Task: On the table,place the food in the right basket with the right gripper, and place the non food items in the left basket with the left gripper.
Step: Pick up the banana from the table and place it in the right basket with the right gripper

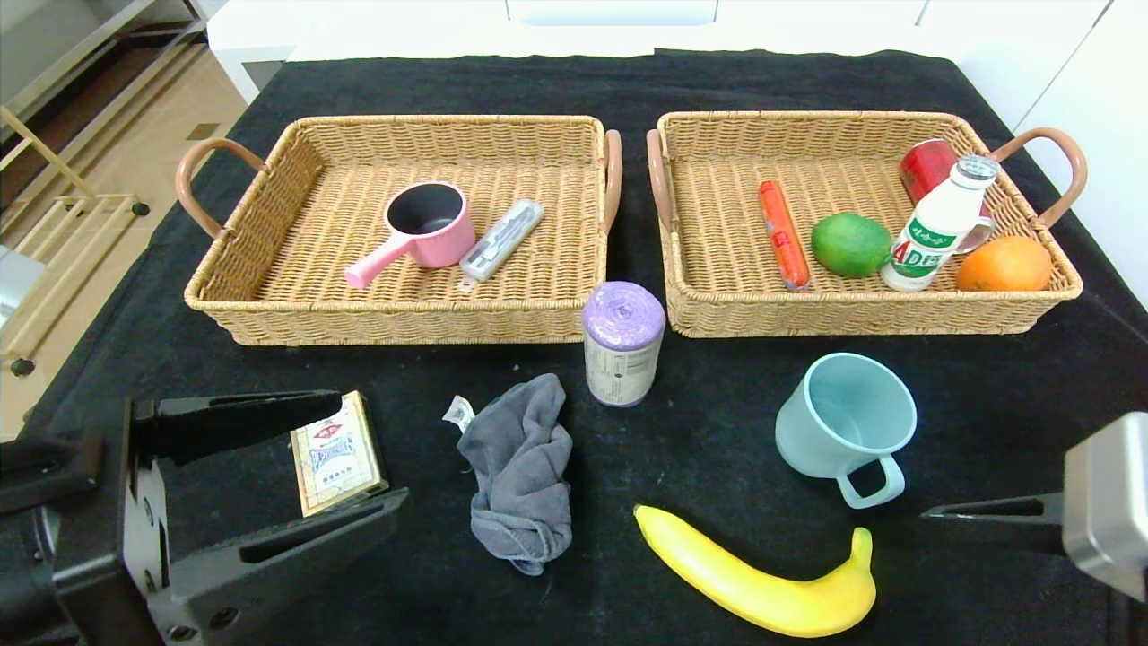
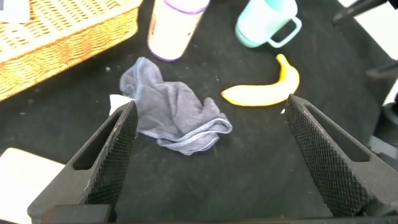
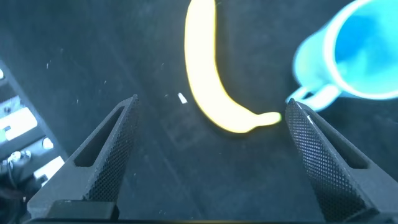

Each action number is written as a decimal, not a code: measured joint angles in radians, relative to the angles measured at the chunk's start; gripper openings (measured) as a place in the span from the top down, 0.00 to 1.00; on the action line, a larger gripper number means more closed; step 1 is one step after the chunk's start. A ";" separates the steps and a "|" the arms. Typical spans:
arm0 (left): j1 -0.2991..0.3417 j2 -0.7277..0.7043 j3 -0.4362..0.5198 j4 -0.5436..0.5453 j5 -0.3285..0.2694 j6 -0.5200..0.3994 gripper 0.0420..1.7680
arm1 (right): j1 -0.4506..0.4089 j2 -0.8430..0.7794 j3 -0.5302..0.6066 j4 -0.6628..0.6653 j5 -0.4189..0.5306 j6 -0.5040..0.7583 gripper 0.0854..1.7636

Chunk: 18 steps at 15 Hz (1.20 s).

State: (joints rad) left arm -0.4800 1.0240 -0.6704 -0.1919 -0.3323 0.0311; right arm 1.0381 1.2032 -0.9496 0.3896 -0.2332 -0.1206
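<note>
Now both grippers hang wide and empty above the near table, sorting half done.

The right gripper, fingers spread, frames the banana, the last food item outside the right basket, so it is probably next. The left gripper, equally spread, hangs beside a small card box; just beyond its tips lie the grey cloth, purple roll and light-blue mug, all apparently bound for the left basket.

black-draped table, white cabinets behind, tan floor, possibly a wooden rack
</note>
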 joint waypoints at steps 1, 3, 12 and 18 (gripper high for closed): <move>0.002 -0.004 0.000 0.000 0.003 0.007 0.03 | 0.010 0.023 -0.011 0.005 0.000 0.000 0.04; 0.004 -0.015 -0.001 0.006 0.004 0.014 0.03 | 0.024 0.067 -0.028 0.009 -0.005 0.000 0.04; 0.045 -0.047 -0.025 0.021 0.004 0.024 0.03 | 0.064 0.270 -0.089 0.009 -0.072 -0.049 0.03; 0.046 -0.058 -0.024 0.020 0.003 0.036 0.03 | 0.066 0.359 -0.102 0.000 -0.144 -0.059 0.03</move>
State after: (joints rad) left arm -0.4343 0.9664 -0.6945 -0.1717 -0.3289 0.0668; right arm 1.1040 1.5621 -1.0519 0.3896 -0.3770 -0.1794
